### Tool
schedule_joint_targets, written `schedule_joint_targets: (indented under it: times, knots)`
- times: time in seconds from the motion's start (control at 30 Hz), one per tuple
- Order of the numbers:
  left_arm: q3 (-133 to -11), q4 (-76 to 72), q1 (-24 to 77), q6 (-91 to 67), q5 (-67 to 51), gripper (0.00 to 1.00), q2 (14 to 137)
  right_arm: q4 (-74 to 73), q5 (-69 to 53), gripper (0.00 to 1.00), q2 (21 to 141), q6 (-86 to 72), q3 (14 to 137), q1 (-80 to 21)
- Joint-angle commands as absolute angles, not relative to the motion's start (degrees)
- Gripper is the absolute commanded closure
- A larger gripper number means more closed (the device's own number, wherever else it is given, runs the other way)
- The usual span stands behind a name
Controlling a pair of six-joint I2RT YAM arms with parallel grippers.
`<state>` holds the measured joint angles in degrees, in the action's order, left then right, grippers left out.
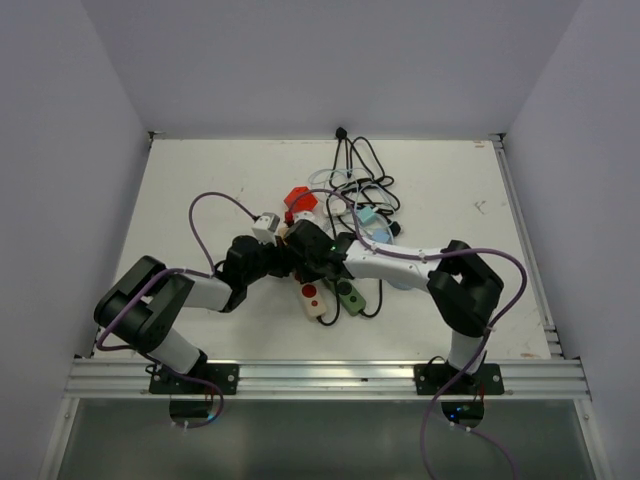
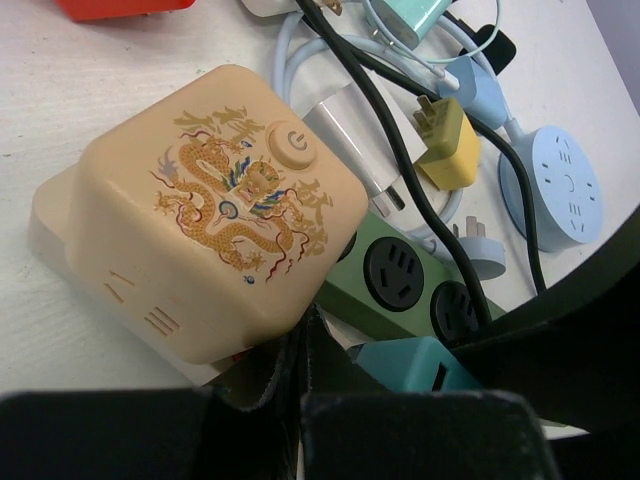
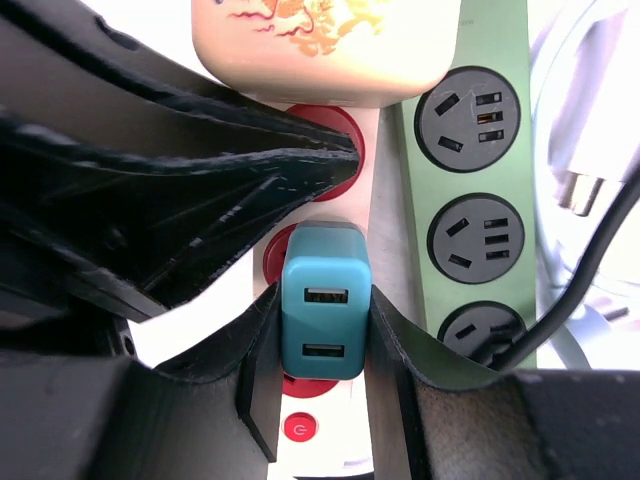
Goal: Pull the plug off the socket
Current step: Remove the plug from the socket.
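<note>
A teal USB charger plug (image 3: 325,312) sits in a red socket of the white power strip (image 3: 335,445), which lies mid-table (image 1: 315,300). My right gripper (image 3: 322,300) is shut on the plug, one finger on each side. My left gripper (image 2: 302,345) is shut with nothing between its fingers. Its joined fingertips (image 3: 335,150) rest on the strip's red socket between the teal plug and a beige dragon-print cube adapter (image 2: 210,210). The teal plug also shows in the left wrist view (image 2: 420,365). In the top view both grippers meet over the strip, left (image 1: 290,255) and right (image 1: 320,262).
A green power strip (image 3: 475,180) lies right beside the white one. Behind are a yellow plug (image 2: 447,145), a round blue socket (image 2: 565,185), a white charger, a red adapter (image 1: 299,198) and tangled black cables (image 1: 360,165).
</note>
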<state>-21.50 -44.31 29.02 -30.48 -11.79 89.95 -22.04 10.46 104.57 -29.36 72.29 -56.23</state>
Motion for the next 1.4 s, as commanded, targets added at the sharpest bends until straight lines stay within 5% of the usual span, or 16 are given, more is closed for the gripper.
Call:
schedule_joint_targets:
  times: [0.0, 0.27, 0.67, 1.03, 1.37]
  knots:
    - [-19.86, -30.32, 28.83, -28.12, -8.88, 1.00, 93.52, -28.54, 18.51, 1.00, 105.11, -28.04, 80.76, -61.43]
    - [-20.22, -29.97, 28.74, -27.86, -9.14, 1.00, 94.13, -29.45, 18.47, 1.00, 106.18, -29.79, 81.75, -62.41]
    - [-20.66, -29.35, 28.83, -28.12, -8.97, 1.00, 94.83, -13.27, -8.25, 1.00, 99.67, -34.80, 71.72, -54.67]
    - [-20.83, -29.18, 28.92, -28.04, -8.96, 1.00, 95.01, -30.58, 14.32, 1.00, 104.93, -30.06, 84.35, -61.87]
    - [-20.92, -29.09, 28.83, -28.04, -8.96, 1.00, 95.10, -29.98, 11.11, 1.00, 105.39, -30.76, 83.68, -62.41]
